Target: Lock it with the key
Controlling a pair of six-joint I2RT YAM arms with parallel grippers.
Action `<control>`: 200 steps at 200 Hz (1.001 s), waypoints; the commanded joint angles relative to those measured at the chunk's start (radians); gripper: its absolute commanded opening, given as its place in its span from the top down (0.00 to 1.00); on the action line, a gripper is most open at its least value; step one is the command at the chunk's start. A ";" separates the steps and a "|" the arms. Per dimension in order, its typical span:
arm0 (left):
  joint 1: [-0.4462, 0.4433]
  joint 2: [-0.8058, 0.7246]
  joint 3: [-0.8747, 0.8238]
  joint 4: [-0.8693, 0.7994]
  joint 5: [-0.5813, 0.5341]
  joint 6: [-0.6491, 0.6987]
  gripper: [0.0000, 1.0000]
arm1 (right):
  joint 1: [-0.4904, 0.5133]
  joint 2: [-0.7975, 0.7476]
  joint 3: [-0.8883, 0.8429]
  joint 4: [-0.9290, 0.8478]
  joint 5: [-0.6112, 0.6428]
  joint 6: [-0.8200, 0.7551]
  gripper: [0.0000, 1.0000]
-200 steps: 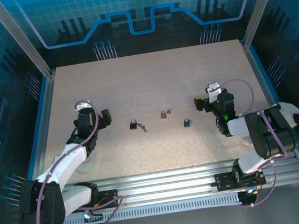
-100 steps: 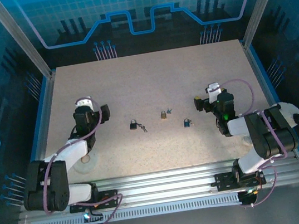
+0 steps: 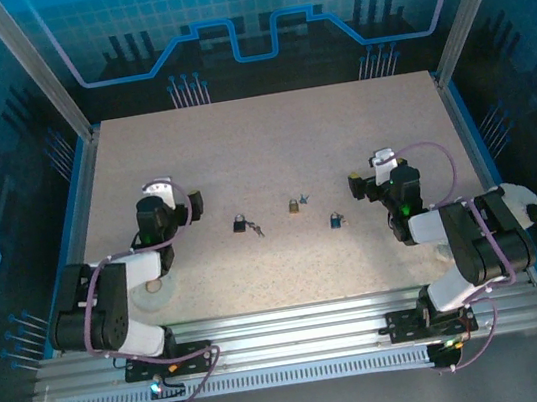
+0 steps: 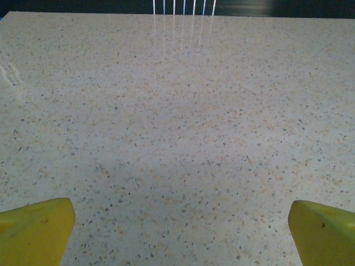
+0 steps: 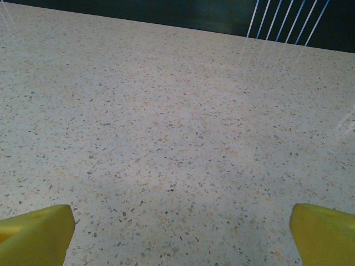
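Three small padlocks lie in a row at mid-table: a black one (image 3: 239, 225) with its key (image 3: 257, 230) beside it, a brass one (image 3: 292, 204) with a key (image 3: 305, 199), and a blue one (image 3: 335, 219). My left gripper (image 3: 191, 204) sits low, left of the black padlock and apart from it. It is open, with its yellow fingertips (image 4: 34, 230) wide over bare table. My right gripper (image 3: 360, 185) sits right of the blue padlock, also open, yellow fingertips (image 5: 324, 233) spread with nothing between them. No padlock appears in either wrist view.
The speckled tabletop (image 3: 260, 142) is bounded by blue rails (image 3: 75, 205) at left and right. An aluminium frame (image 3: 297, 323) runs along the near edge. Bare surface lies behind the padlocks.
The left arm has swung its elbow forward and inward, while its gripper stays near the same spot. The right arm and the padlocks have not moved.
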 commanded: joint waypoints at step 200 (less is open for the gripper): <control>0.036 0.064 -0.052 0.194 -0.004 -0.012 0.01 | -0.015 0.005 0.022 0.006 -0.014 0.006 0.00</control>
